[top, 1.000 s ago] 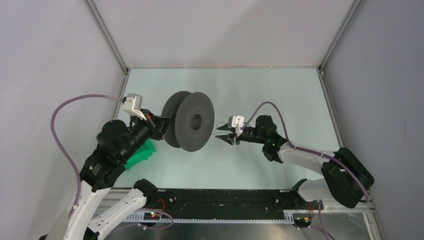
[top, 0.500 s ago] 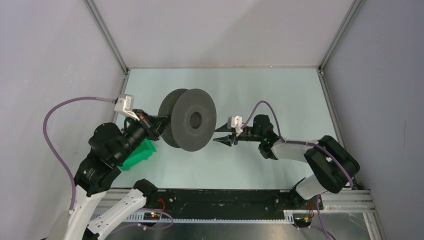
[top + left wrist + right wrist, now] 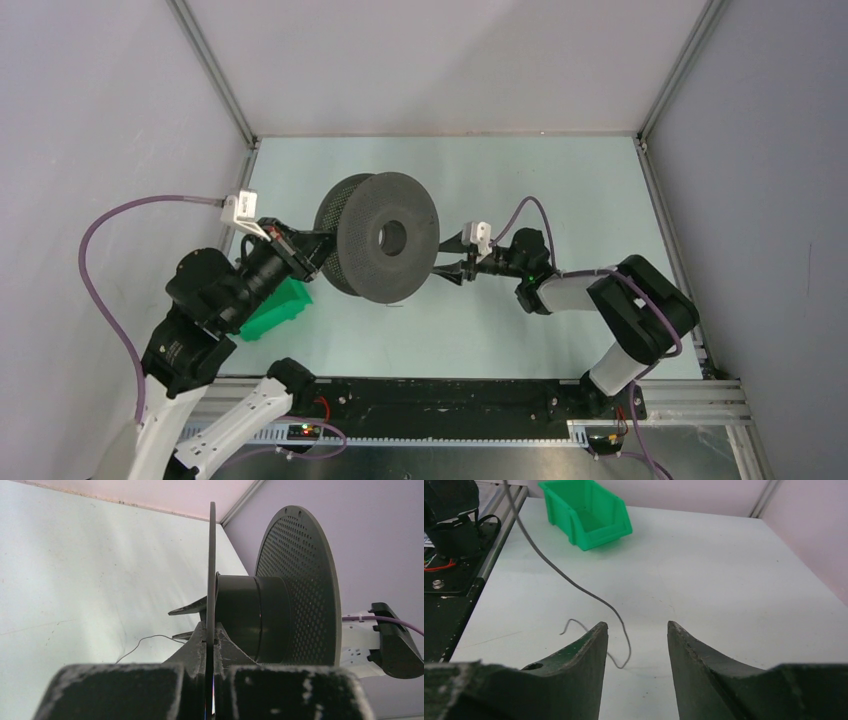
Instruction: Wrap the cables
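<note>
- Top: the spool (image 3: 385, 240) has turned its flat face up more. The right claw (image 3: 452, 272) has come closer, ready for winding.
- Left wrist: the left claw (image 3: 210, 636) pinches the spool's thin, hard rim.
- Right wrist: the right claw is spread. The thin, curly wire (image 3: 574, 583) hangs between its fingers, not pinched.

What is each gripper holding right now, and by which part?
The left gripper is shut on the dark grey spool, pinching the rim of one flange. The right gripper is open and holds nothing; the thin wire curls loose ahead of its jaws.
</note>
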Action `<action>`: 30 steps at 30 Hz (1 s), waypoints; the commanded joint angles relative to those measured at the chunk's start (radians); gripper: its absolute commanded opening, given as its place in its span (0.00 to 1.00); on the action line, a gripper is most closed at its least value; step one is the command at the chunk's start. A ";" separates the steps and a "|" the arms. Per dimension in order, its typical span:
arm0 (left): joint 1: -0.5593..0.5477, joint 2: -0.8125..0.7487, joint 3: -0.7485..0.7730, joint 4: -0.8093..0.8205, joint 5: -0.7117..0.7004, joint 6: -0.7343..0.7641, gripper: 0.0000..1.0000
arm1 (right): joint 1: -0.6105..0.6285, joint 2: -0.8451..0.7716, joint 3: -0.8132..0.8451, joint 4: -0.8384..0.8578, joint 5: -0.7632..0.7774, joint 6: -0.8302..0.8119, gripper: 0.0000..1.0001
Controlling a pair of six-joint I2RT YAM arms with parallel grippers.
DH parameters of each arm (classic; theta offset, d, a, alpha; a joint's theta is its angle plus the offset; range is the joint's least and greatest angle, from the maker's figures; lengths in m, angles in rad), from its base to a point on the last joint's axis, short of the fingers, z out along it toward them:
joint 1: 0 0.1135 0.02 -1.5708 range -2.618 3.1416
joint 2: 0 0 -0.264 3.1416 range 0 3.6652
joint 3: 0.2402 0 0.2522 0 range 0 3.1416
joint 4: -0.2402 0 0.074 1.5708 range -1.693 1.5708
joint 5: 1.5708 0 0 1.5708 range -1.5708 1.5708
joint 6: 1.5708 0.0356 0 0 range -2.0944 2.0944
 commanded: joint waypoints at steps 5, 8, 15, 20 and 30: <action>0.005 0.000 0.048 0.172 0.036 -0.072 0.00 | -0.008 0.089 0.037 0.187 -0.090 0.120 0.55; 0.006 0.002 0.049 0.183 0.027 -0.075 0.00 | 0.011 0.134 0.038 0.231 -0.102 0.157 0.57; 0.005 -0.003 0.048 0.206 0.014 -0.086 0.00 | 0.050 0.241 0.056 0.304 -0.036 0.241 0.58; 0.006 -0.013 0.042 0.235 0.006 -0.086 0.00 | 0.061 0.295 0.075 0.336 0.021 0.320 0.56; 0.006 -0.066 -0.048 0.309 -0.277 -0.102 0.00 | 0.115 0.232 -0.025 0.326 0.148 0.495 0.00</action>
